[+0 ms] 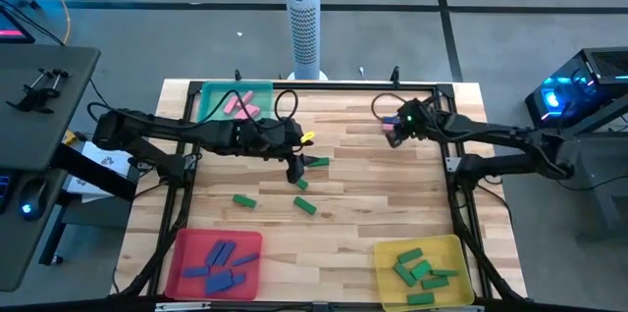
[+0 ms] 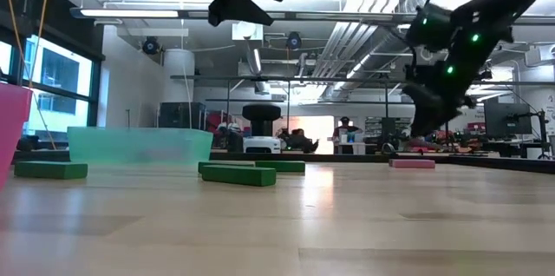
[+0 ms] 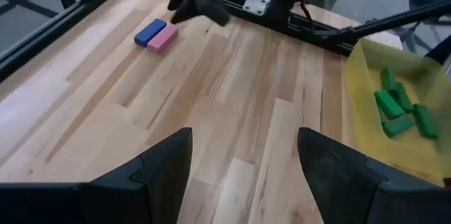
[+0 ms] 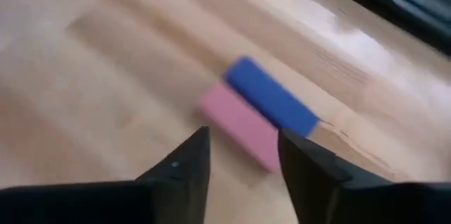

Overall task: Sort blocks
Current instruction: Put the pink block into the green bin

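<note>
The right gripper (image 4: 243,164) is seen with its fingers parted by a moderate gap and nothing held between them. A pink block (image 4: 243,127) and a blue block (image 4: 271,97) lie side by side, touching along their long edges, on the wood just ahead of that gap, the pink one nearer. In the high view this gripper (image 1: 394,133) is placed at about one o'clock from the table's centre, near the far edge.

The left gripper (image 3: 243,160) is held partly open and empty above bare planks. In the high view it (image 1: 294,172) is found near the table's centre, with a green block (image 1: 316,162) just beside it at two o'clock. Three more green blocks (image 1: 305,206) lie apart, two at about six and one at eight o'clock from it.

The wooden table (image 1: 373,204) carries a teal tray (image 1: 201,96) with pink blocks at eleven o'clock, a red tray (image 1: 182,248) with blue blocks at seven o'clock, and a yellow tray (image 1: 451,248) with green blocks at five o'clock. A white perforated tower (image 1: 304,23) stands beyond the far edge. An open workshop with ceiling lights is seen in the low view.
</note>
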Robot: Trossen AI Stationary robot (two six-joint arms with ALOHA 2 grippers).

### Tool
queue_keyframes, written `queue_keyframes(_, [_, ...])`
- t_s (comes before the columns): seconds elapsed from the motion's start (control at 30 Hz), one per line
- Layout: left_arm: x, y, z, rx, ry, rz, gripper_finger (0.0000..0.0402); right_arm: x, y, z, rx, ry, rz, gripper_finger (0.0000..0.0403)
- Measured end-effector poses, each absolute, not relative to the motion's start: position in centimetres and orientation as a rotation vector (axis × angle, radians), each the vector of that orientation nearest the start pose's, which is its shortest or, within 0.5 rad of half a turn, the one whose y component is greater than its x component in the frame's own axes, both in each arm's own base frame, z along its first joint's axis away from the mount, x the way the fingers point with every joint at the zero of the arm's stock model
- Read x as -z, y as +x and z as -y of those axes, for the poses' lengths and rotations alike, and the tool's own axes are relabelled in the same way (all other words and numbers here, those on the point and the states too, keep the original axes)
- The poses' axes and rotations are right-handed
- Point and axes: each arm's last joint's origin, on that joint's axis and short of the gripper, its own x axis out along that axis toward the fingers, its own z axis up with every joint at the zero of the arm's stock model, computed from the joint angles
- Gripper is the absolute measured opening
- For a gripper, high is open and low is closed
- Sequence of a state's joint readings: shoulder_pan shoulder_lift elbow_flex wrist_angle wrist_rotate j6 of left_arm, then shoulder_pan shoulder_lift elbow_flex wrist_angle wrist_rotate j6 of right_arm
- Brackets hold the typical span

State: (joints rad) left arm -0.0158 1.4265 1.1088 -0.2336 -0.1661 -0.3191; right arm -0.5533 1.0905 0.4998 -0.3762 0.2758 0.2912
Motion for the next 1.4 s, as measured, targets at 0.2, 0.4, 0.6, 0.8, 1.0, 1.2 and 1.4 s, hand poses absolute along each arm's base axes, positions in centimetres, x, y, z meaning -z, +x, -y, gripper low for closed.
queue_keyframes(0.2, [-29.5, 31.6, 0.0, -0.24, -0.288, -0.518, 0.0242, -15.5, 15.8, 12.7, 0.984, 0.494, -0.871, 0.0047])
queue_keyframes(0.4, [-29.5, 31.6, 0.0, -0.24, -0.288, -0.518, 0.0242, -13.6, 16.8, 12.4, 0.907, 0.625, -0.93, 0.0008])
queue_keyframes(0.6, [-29.5, 31.6, 0.0, -0.24, -0.287, -0.518, 0.0242, -13.5, 18.6, 10.5, 0.713, 0.718, -0.907, 0.0008])
queue_keyframes(0.8, [-29.5, 31.5, 0.0, -0.241, -0.286, -0.52, 0.0242, -14.4, 20.5, 8.9, 0.494, 0.724, -0.847, 0.0001])
queue_keyframes(1.0, [-29.4, 31.5, 0.0, -0.241, -0.285, -0.526, 0.0242, -15.8, 19.8, 11.3, 0.859, 0.607, -0.879, 0.0])
queue_keyframes(1.2, [-29.4, 31.5, 0.0, -0.239, -0.284, -0.528, 0.0242, -15.1, 17.6, 13.8, 1.09, 0.67, -0.936, 0.0])
queue_keyframes(1.4, [-29.3, 31.4, 0.1, -0.22, -0.29, -0.548, 0.0242, -13.4, 18.3, 14.6, 1.03, 0.727, -0.972, 0.0])
